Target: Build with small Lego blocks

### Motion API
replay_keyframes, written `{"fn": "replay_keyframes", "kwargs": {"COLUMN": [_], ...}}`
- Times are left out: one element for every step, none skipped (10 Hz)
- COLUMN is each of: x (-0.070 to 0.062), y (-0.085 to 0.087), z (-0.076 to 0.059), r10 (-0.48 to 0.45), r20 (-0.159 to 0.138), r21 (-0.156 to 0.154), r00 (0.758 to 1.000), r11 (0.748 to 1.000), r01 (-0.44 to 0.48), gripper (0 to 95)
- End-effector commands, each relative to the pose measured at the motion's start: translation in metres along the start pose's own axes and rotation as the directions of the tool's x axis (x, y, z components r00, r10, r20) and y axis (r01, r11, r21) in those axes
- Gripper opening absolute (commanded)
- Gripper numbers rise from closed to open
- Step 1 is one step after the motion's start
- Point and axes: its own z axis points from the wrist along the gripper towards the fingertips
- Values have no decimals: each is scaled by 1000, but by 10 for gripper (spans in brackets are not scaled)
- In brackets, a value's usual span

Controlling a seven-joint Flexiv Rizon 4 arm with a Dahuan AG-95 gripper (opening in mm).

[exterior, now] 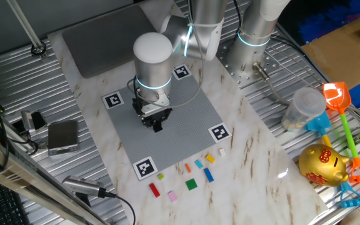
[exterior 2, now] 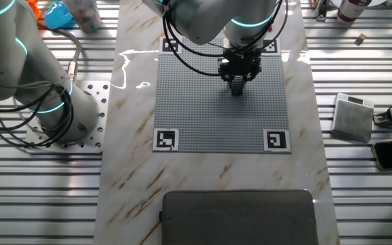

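Observation:
My gripper (exterior: pixel 157 124) stands over the left middle of the grey studded plate (exterior: pixel 186 128), with its tips low, at or just above the studs. It also shows in the other fixed view (exterior 2: pixel 237 87). Its dark fingers look drawn together. I cannot tell whether a small dark brick sits between them. Several small Lego blocks lie loose on the marble in front of the plate: red (exterior: pixel 154 190), pink (exterior: pixel 172 196), green (exterior: pixel 191 184), orange (exterior: pixel 188 167), blue (exterior: pixel 209 175), light blue (exterior: pixel 199 164), yellow (exterior: pixel 210 158) and whitish (exterior: pixel 222 151). They are out of view in the other fixed view.
A toy spade (exterior: pixel 337 100) and rake (exterior: pixel 353 181), a golden piggy bank (exterior: pixel 322 164) and a plastic jar (exterior: pixel 304 109) lie at the right. A grey pad (exterior: pixel 102 34) lies behind the plate. A second arm's base (exterior: pixel 255 44) stands at the back right. A small box (exterior: pixel 62 136) and cables sit at the left.

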Motion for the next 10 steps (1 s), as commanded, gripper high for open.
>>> {"fn": "replay_keyframes", "kwargs": {"x": [0,0,0,0,0,0,0,0,0,0], "y": [0,0,0,0,0,0,0,0,0,0], "z": [0,0,0,-1,-1,-1,-1,-1,-1,-1], "r10": [-4,-6,-8,-10,-12,-13,-16,-16,-16,-15], "r20": [3,5,5,6,8,11,14,16,17,18], "r21": [-1,-1,-1,-1,-1,-1,-1,-1,-1,-1], "r00": [1000,1000,1000,1000,1000,1000,1000,1000,1000,1000], "r11": [1000,1000,1000,1000,1000,1000,1000,1000,1000,1000], "r01": [4,6,8,10,12,13,16,16,16,15], "gripper": [190,190,190,190,380,380,380,380,380,380]}}
